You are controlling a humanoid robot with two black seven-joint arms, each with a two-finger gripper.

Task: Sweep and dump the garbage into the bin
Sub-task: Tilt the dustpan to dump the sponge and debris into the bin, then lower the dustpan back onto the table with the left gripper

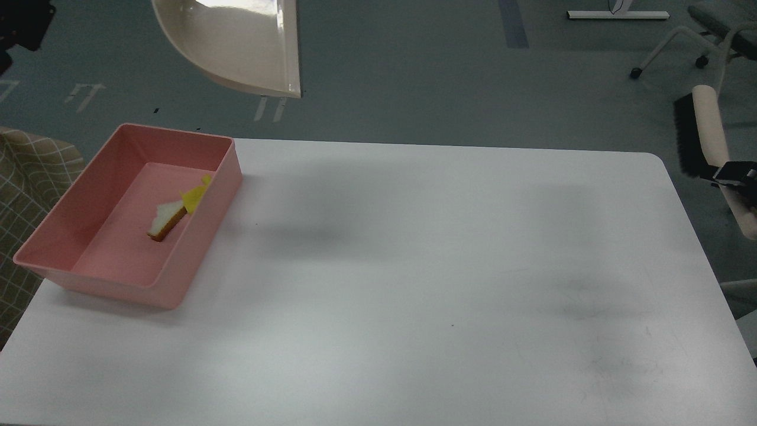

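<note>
While the garbage [177, 210] lies in the bin [53, 236], the right jaws are closed on the brush.

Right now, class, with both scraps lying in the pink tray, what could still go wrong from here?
1. The pink tray sits at the white table's left edge near the far corner; a nudge might push it off.
2. The beige dustpan hangs beyond the tray, so any leftover crumbs could fall on the floor.
3. The brush is held off the table's right edge and might clip the corner swinging back.
</note>
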